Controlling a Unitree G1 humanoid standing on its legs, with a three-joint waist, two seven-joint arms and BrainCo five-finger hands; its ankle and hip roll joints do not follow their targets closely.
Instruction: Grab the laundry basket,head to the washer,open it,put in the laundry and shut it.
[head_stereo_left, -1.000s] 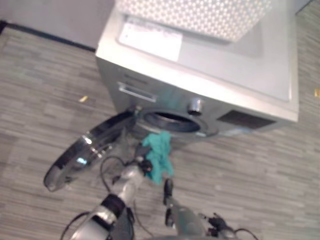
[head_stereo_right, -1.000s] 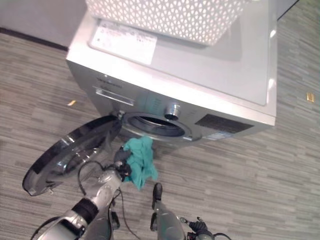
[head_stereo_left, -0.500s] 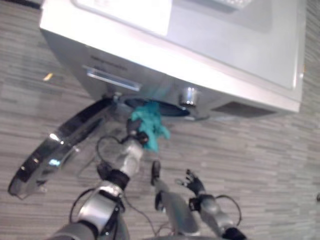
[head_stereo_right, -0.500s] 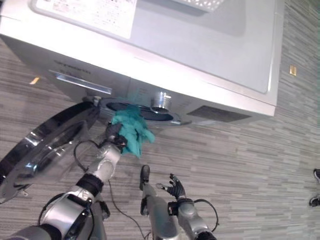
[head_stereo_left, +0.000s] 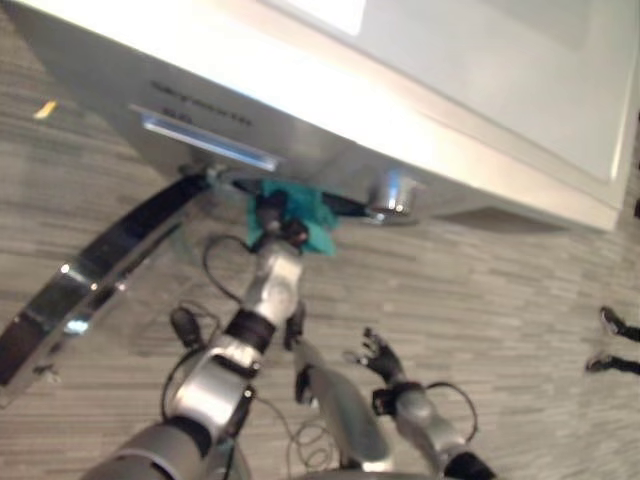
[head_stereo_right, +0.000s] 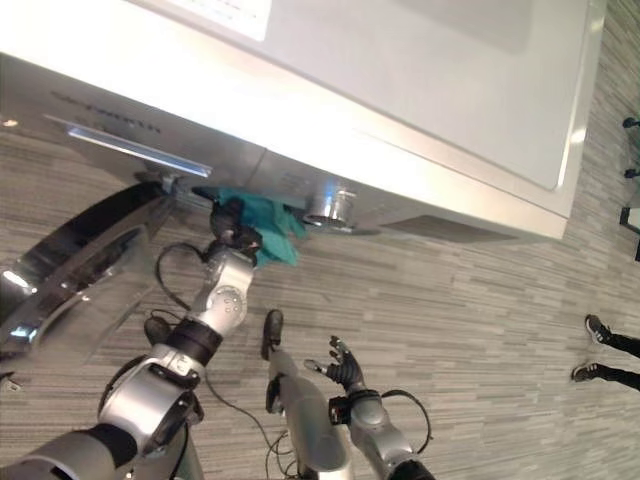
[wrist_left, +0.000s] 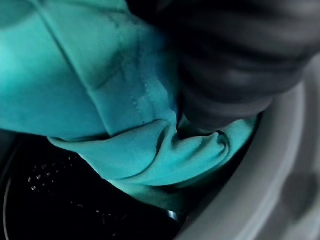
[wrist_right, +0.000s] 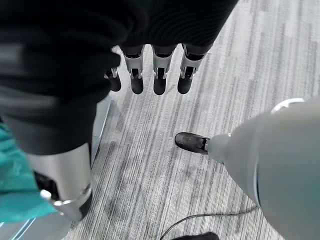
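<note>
- The left hand (head_stereo_right: 232, 222) is at the round opening of the washer (head_stereo_right: 420, 120), and it holds a teal cloth (head_stereo_right: 272, 222) at the mouth of the drum.
- In the left wrist view the teal cloth (wrist_left: 100, 100) is bunched against the dark cover of the hand, and part of it hangs over the grey rim into the dark drum (wrist_left: 55, 200). The fingers themselves are hidden behind the cloth, but the cloth is gathered tight at the hand.
- The washer door (head_stereo_right: 80, 265) is swung open to the left, with its glass side facing the left arm.
- The right hand (head_stereo_right: 342, 365) hangs low near the robot, well apart from the washer. Its fingers (wrist_right: 160, 75) are relaxed and nearly straight, and they hold nothing.
- The floor (head_stereo_right: 480, 320) is of grey striped planks.
- At the far right 2 shoes (head_stereo_right: 592, 350) of a person stand on the floor.
</note>
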